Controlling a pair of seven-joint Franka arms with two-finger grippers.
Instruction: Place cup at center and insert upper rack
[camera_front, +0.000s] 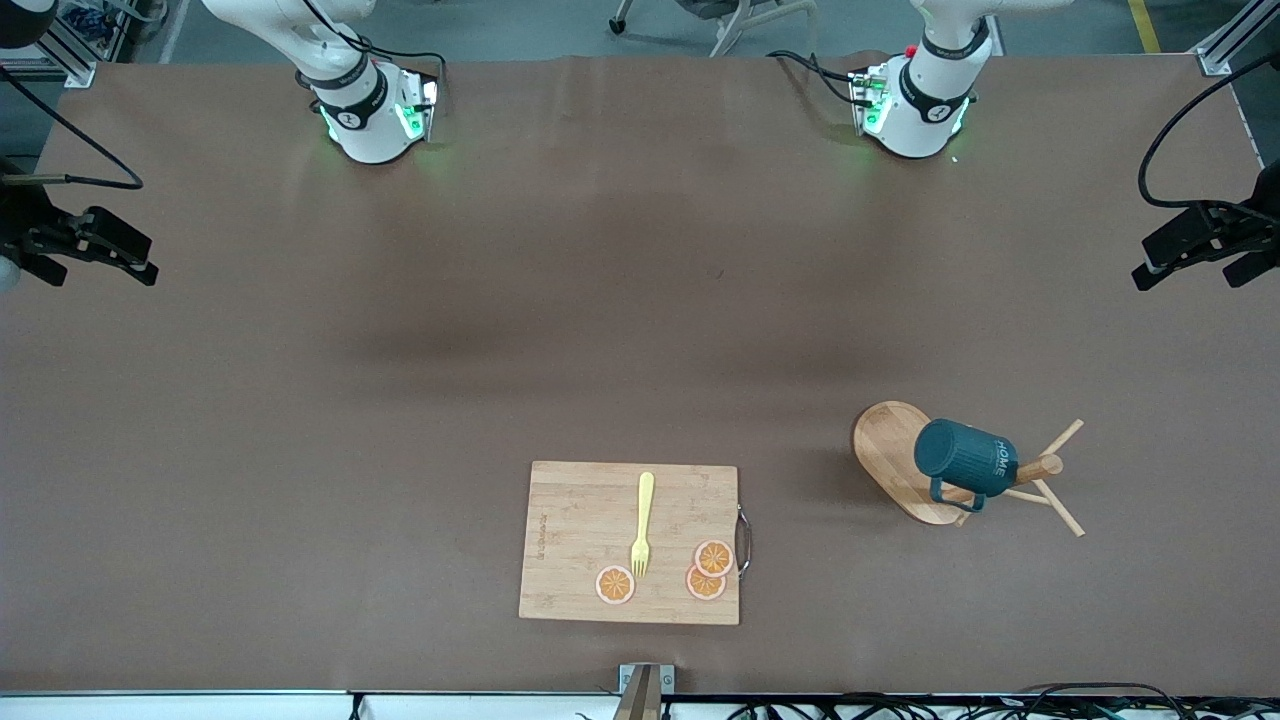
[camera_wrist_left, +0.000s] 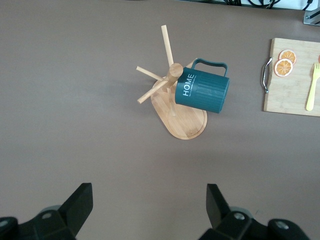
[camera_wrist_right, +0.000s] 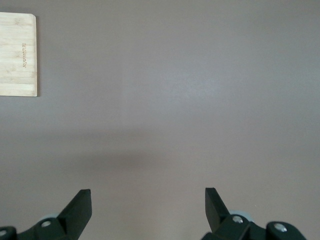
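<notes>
The dark teal cup (camera_front: 965, 458) with white "HOME" lettering rests tilted on the light wooden upper rack (camera_front: 885, 445), against its post, toward the left arm's end of the table. The left wrist view shows the cup (camera_wrist_left: 202, 90) and the rack (camera_wrist_left: 187, 122) from a distance. My left gripper (camera_front: 1195, 272) is open and empty, high up at that end of the table; it also shows in its wrist view (camera_wrist_left: 149, 205). My right gripper (camera_front: 100, 272) is open and empty at the right arm's end, over bare table in its wrist view (camera_wrist_right: 148, 207).
A rectangular wooden cutting board (camera_front: 590, 520) lies near the front edge, with a yellow fork (camera_front: 643, 525) and orange slices (camera_front: 713, 558) on it. It shows in the left wrist view (camera_wrist_left: 290, 85) and in the right wrist view (camera_wrist_right: 17, 55).
</notes>
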